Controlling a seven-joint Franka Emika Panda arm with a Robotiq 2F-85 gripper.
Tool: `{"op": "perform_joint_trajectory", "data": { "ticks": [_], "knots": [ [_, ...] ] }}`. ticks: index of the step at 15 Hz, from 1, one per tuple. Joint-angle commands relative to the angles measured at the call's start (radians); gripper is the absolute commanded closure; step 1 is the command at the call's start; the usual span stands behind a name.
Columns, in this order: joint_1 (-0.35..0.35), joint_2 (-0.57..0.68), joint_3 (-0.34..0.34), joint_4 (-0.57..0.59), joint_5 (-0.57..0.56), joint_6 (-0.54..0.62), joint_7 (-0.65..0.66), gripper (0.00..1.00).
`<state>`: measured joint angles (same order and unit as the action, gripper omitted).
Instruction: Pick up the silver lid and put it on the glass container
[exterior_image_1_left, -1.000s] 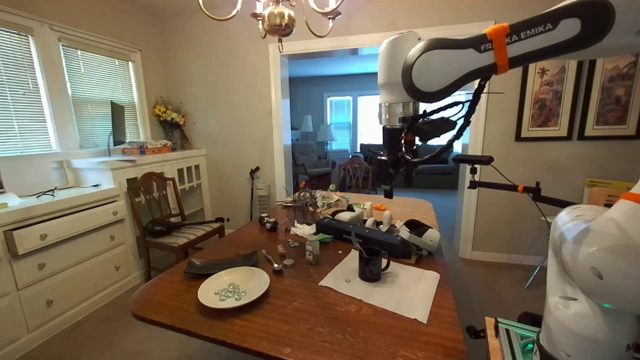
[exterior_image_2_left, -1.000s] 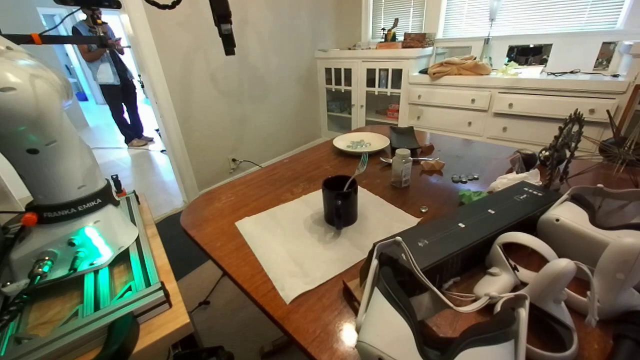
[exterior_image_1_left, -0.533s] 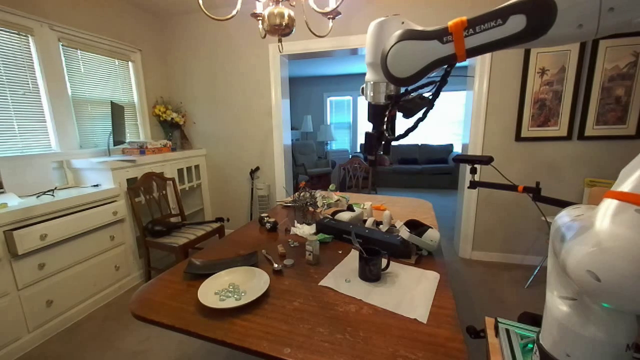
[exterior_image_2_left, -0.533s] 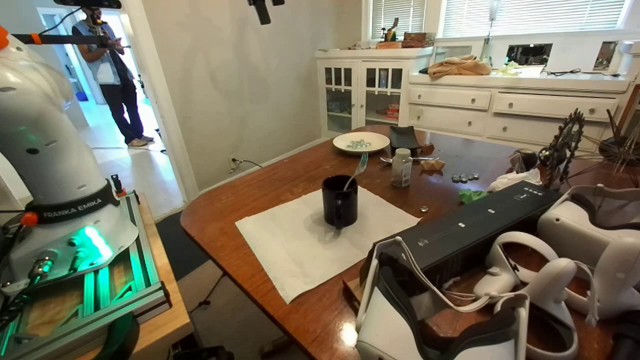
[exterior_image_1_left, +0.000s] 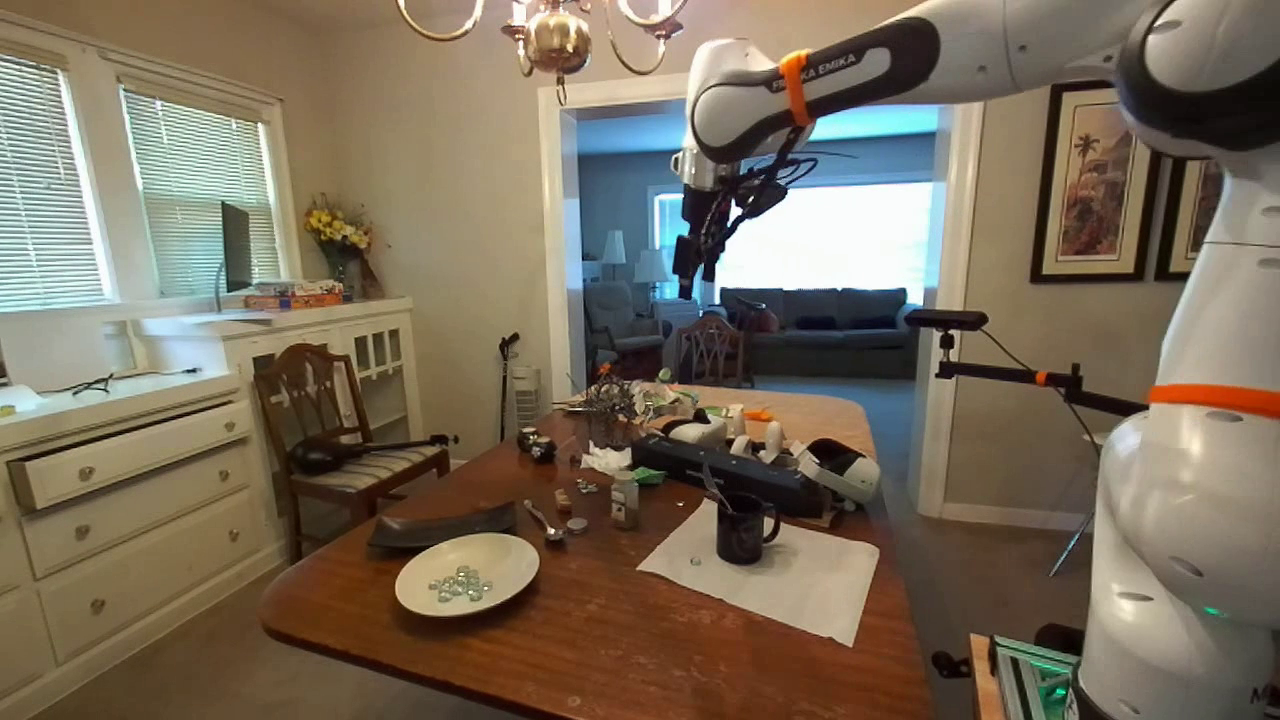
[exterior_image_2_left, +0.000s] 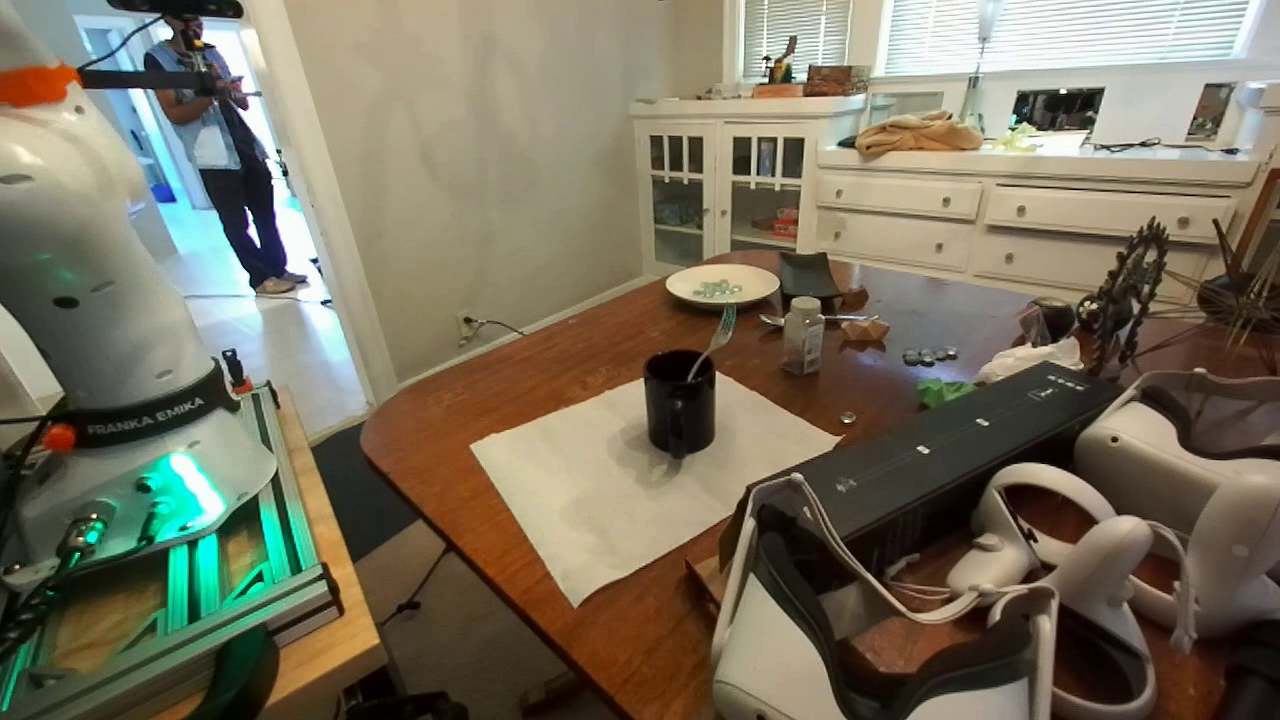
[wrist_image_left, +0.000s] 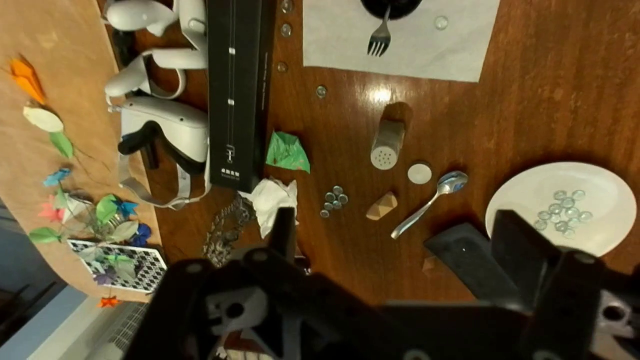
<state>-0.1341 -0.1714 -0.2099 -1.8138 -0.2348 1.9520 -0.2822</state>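
The silver lid (wrist_image_left: 419, 173) is a small pale disc lying flat on the table. It also shows in an exterior view (exterior_image_1_left: 577, 524), between the spoon and the glass container. In an exterior view it cannot be made out. The glass container (wrist_image_left: 387, 142) is a small upright jar with a perforated top, beside the lid; it shows in both exterior views (exterior_image_1_left: 624, 500) (exterior_image_2_left: 803, 338). My gripper (wrist_image_left: 396, 215) is open and empty, with its fingers wide apart. In an exterior view the gripper (exterior_image_1_left: 697, 280) hangs high above the table; it is out of frame in an exterior view.
A spoon (wrist_image_left: 430, 200) lies close to the lid. A white plate (wrist_image_left: 520, 187), a dark tray (wrist_image_left: 465, 250) and a wooden piece (wrist_image_left: 382, 205) are nearby. A black mug (exterior_image_2_left: 680, 405) with a fork stands on white paper (exterior_image_2_left: 560, 500). A long black box (exterior_image_2_left: 930, 470) and headsets lie beyond.
The arm has swung out to the left and up in an exterior view. In an exterior view the gripper has risen out of the frame. The objects on the table have not moved.
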Motion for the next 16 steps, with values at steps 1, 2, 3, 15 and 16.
{"op": "perform_joint_trajectory", "data": {
  "ticks": [1,2,3,15,16],
  "knots": [
    [0.002,0.218,0.0,0.246,0.105,-0.052,-0.097,0.0],
    [-0.001,0.266,0.008,0.296,0.125,-0.056,-0.121,0.0],
    [-0.003,0.317,0.021,0.353,0.135,-0.069,-0.141,0.0],
    [-0.028,0.661,0.081,0.691,0.101,-0.175,-0.158,0.0],
    [-0.028,0.665,0.08,0.69,0.101,-0.172,-0.158,0.0]
  ]
}}
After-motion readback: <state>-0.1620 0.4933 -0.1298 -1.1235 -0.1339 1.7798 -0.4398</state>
